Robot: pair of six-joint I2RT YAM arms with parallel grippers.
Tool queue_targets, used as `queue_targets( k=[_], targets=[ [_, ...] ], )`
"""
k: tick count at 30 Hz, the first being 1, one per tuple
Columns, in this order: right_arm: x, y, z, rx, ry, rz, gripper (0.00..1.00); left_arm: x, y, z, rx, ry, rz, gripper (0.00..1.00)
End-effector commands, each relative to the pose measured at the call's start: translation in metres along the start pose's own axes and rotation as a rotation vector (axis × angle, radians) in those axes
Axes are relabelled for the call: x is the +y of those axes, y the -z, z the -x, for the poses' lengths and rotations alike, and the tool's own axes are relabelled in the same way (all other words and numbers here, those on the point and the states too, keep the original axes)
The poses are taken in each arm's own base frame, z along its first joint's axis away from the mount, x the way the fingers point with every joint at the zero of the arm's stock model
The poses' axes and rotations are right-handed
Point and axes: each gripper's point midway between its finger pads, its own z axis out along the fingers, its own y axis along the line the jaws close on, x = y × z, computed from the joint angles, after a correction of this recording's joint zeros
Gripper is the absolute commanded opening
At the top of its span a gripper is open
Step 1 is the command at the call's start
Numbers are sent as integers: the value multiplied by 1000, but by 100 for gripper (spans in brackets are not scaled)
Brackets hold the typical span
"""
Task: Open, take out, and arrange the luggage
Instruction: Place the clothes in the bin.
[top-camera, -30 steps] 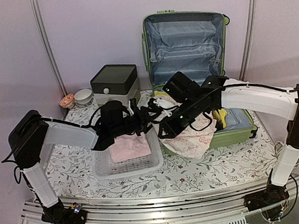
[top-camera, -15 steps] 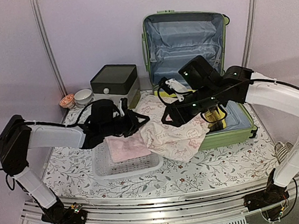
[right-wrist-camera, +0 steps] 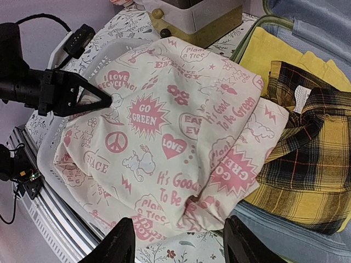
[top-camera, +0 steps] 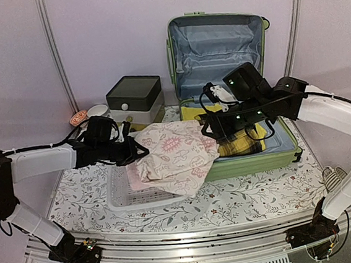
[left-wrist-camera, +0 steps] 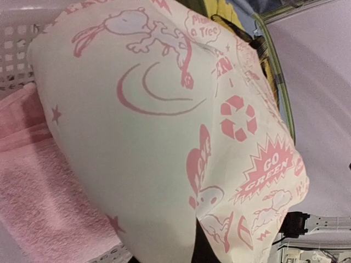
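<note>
The luggage (top-camera: 217, 46) lies open at the back right, its lid upright and its blue lining showing. A cream cloth with pink prints (top-camera: 177, 153) hangs from the suitcase's front rim across to the white basket (top-camera: 116, 196). My left gripper (top-camera: 135, 153) is shut on the cloth's left edge, and the right wrist view shows its tips (right-wrist-camera: 104, 99) pinching the cloth (right-wrist-camera: 170, 137). My right gripper (right-wrist-camera: 181, 246) stands open by the cloth's right edge, holding nothing. In the top view it (top-camera: 216, 131) hovers by a yellow-black plaid shirt (top-camera: 242, 142) inside the case.
A pink towel (top-camera: 135, 180) lies in the basket under the cloth. A yellow garment (right-wrist-camera: 274, 55) lies under the plaid shirt (right-wrist-camera: 307, 159). A dark-lidded drawer box (top-camera: 135, 98) and two small bowls (top-camera: 96, 111) stand at the back left.
My right gripper let go of the cloth and drew back right over the suitcase. My left gripper shut on the cloth and pulled it left, spreading it over the basket.
</note>
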Motion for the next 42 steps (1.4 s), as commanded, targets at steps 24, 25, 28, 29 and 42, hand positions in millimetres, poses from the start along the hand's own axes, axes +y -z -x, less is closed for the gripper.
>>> queue_targets(
  k=[24,25,28,29,42],
  targets=[
    [14,-32,-22,87,-12,84,56,66,30,-19,211,-199,292,0],
    [14,-33,-22,89,-12,83,56,67,31,-20,214,-201,297,0],
    [14,-35,-24,94,-12,83,56,70,35,-17,215,-210,329,0],
    [14,-36,-24,95,-12,82,56,71,36,-16,212,-216,341,0],
    [12,-36,-28,101,-15,73,56,66,45,-3,219,-248,390,0]
  ],
)
